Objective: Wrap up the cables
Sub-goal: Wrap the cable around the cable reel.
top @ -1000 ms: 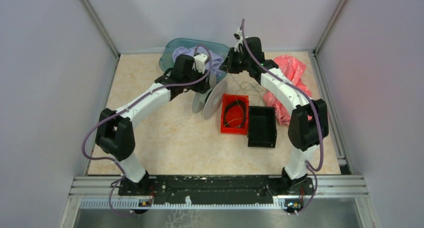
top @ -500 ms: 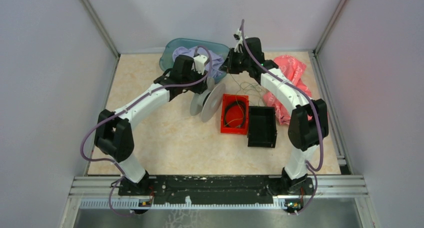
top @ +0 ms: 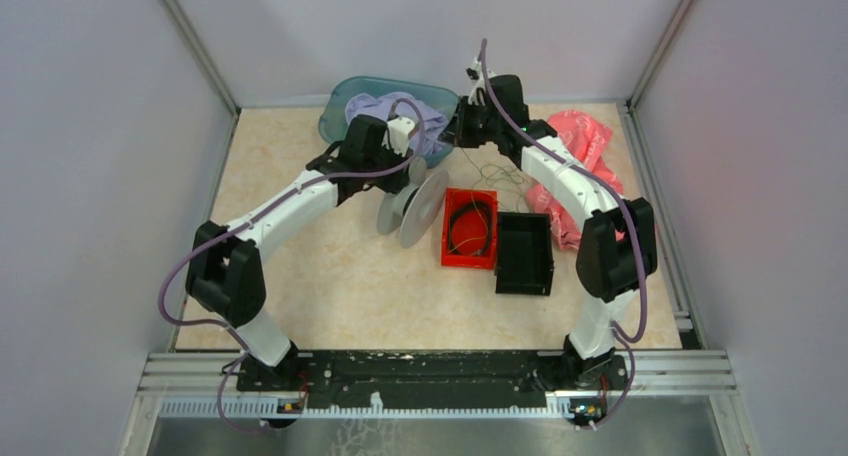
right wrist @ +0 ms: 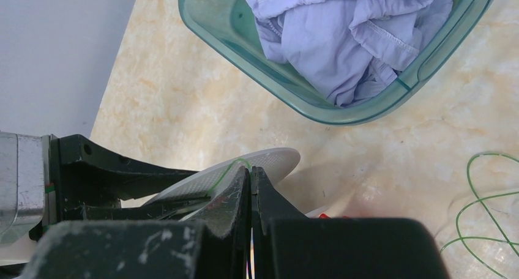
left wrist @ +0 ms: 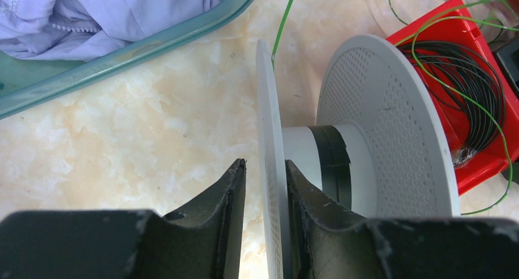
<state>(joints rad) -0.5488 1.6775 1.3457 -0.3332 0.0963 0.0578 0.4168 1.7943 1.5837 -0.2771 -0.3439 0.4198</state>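
The white spool [top: 411, 207] has two perforated discs and a core with a black band [left wrist: 333, 169]. My left gripper [top: 404, 176] is closing on the edge of its near disc [left wrist: 267, 107], which is tilted beside the red bin. My right gripper [top: 450, 134] hangs just behind the spool, jaws pressed together [right wrist: 250, 172], with a thin green wire [right wrist: 227, 169] coming out at the tips and running over the disc. The cables [top: 492, 172] lie as loose thin green and yellow loops between the arms, trailing into the red bin [left wrist: 489, 107].
A red bin [top: 447, 246] holding a black coil sits right of the spool, with a black bin [top: 523, 253] beside it. A teal tub [top: 340, 101] of lilac cloth stands at the back. A pink cloth [top: 585, 134] lies at the back right.
My left arm has shifted the spool a little to the left and nearer. The right gripper has stayed in place, still shut.
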